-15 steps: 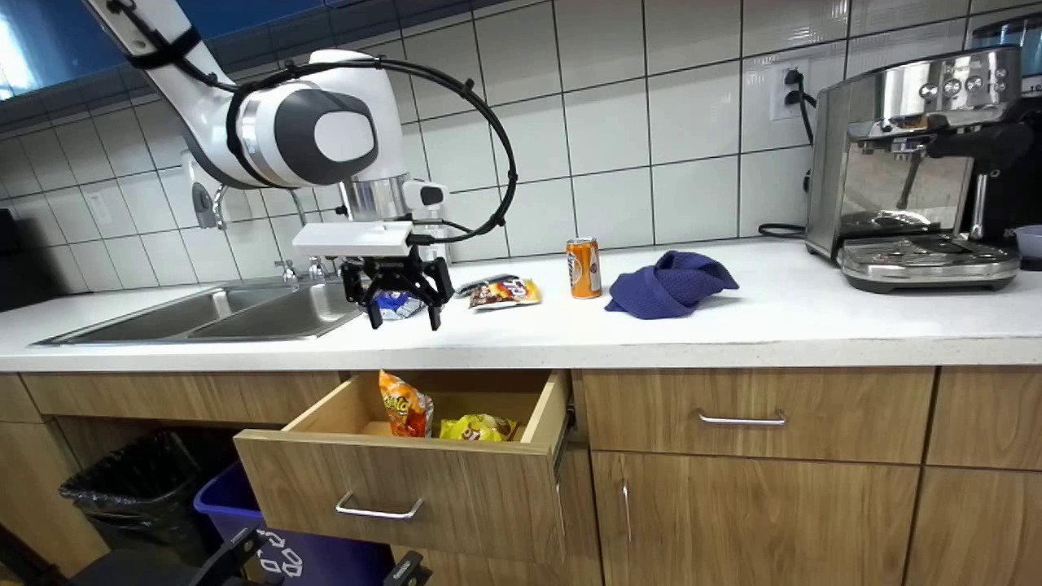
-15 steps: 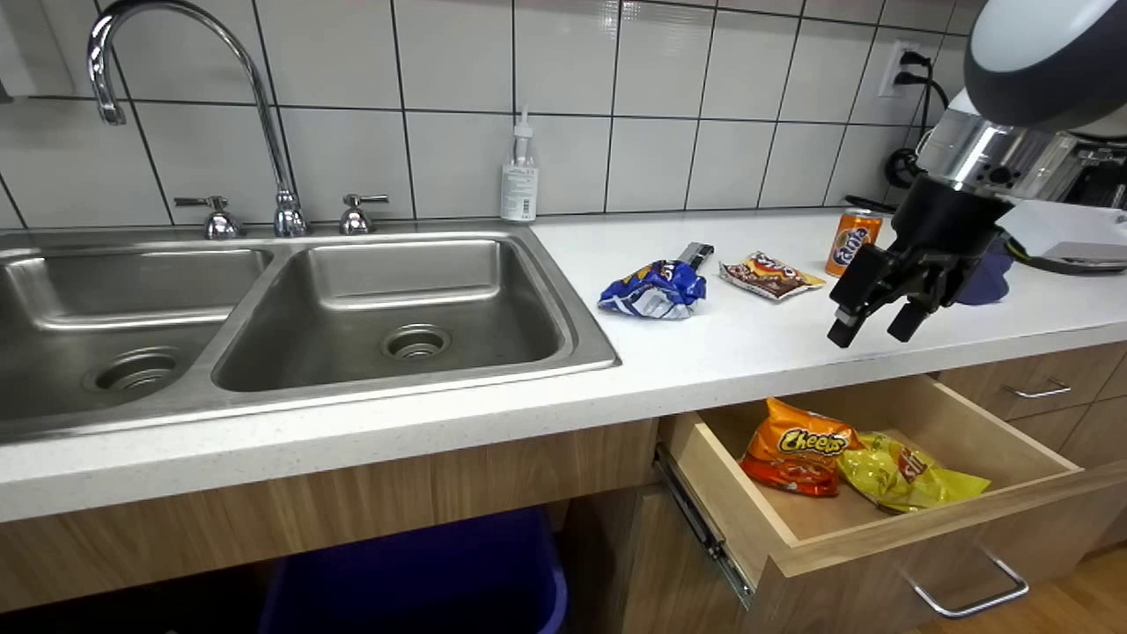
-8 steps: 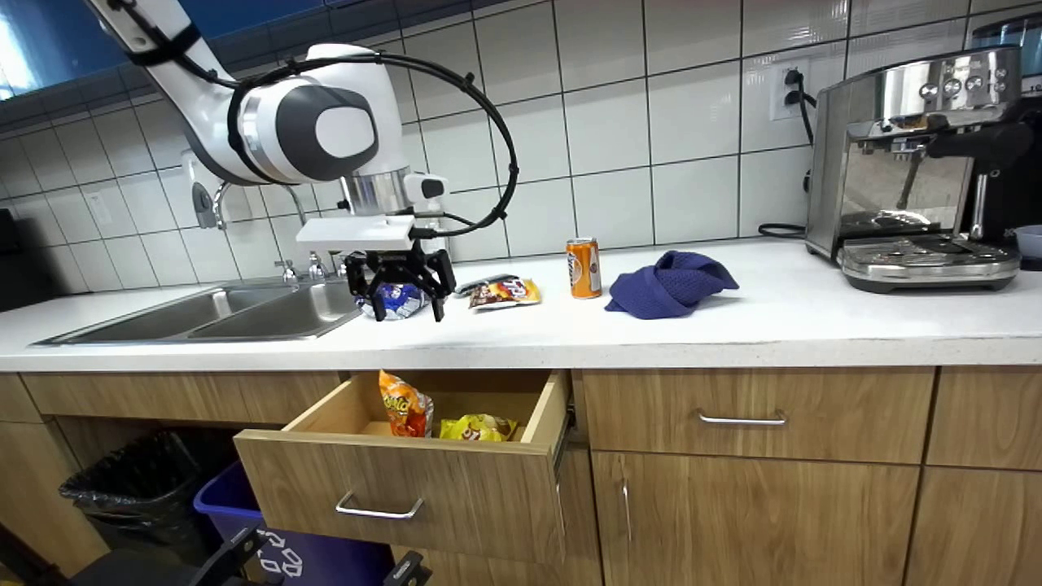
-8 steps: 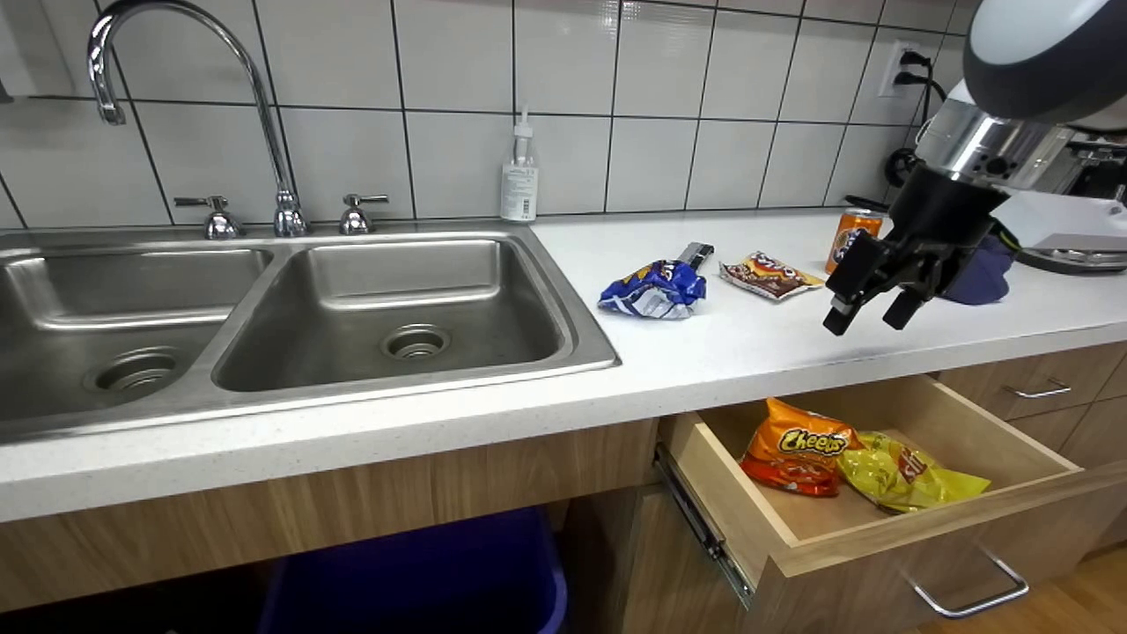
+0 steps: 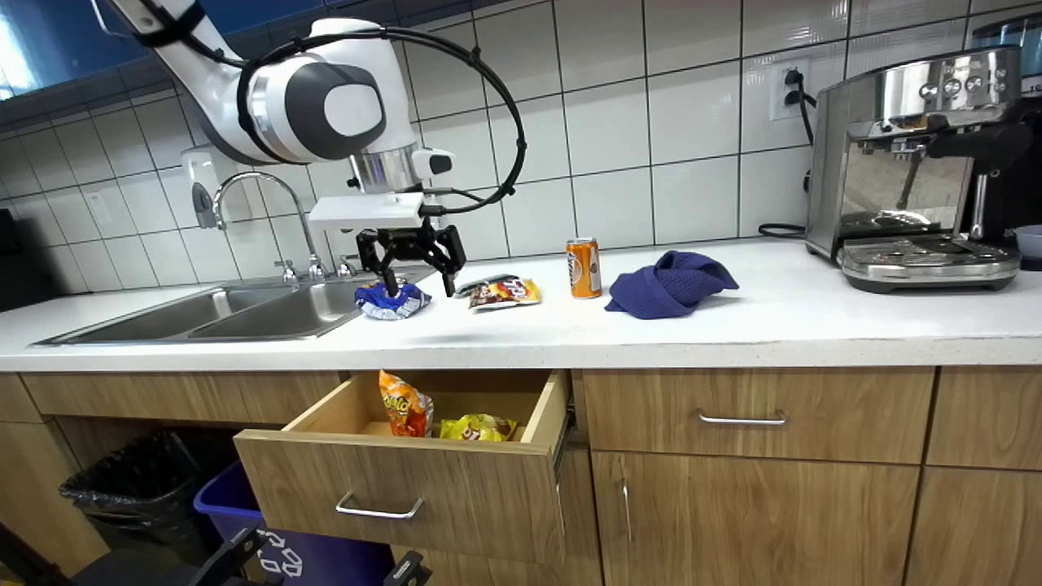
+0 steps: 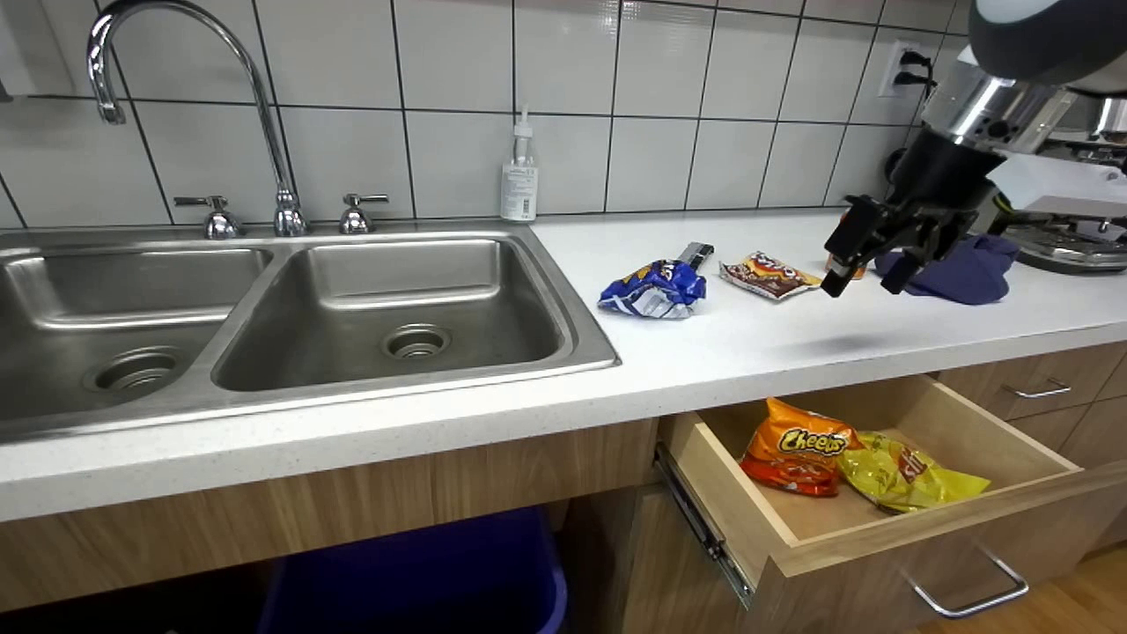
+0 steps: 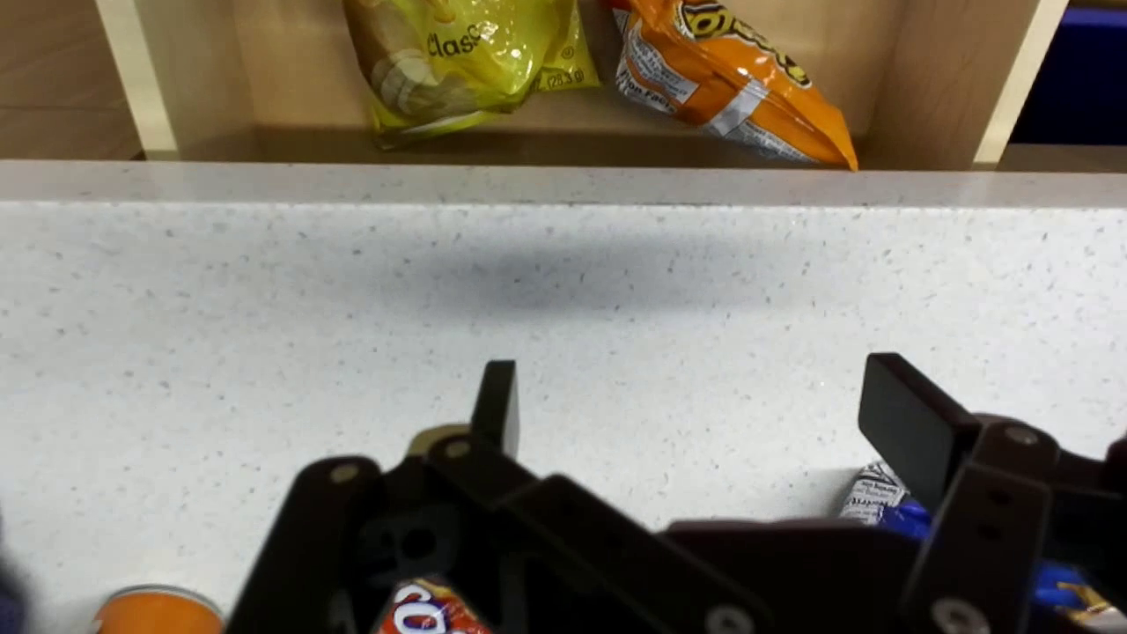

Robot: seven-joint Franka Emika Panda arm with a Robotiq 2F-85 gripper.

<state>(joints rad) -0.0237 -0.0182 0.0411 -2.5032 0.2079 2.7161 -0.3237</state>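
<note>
My gripper (image 5: 421, 290) is open and empty above the white counter (image 6: 722, 352). It also shows in an exterior view (image 6: 863, 283) and in the wrist view (image 7: 691, 374), with bare counter between the fingertips. A crumpled blue snack bag (image 6: 656, 291) lies by the sink, with a dark grey item (image 6: 696, 254) behind it. A brown snack bag (image 6: 768, 276) lies flat to its right. An orange can (image 5: 584, 268) stands farther right, beside a dark blue cloth (image 5: 672, 286). The open drawer (image 5: 399, 480) below holds an orange Cheetos bag (image 6: 797, 449) and a yellow chip bag (image 6: 911, 480).
A double steel sink (image 6: 405, 379) with a tall faucet (image 6: 264, 97) is set in the counter. A clear bottle (image 6: 519, 180) stands against the tiled wall. An espresso machine (image 5: 912, 171) stands on the counter. A blue bin (image 5: 326, 557) stands under the counter.
My gripper has risen above the counter and shifted slightly toward the wall, staying open. Its shadow now shows on the counter. The bags, can, cloth and drawer have not moved.
</note>
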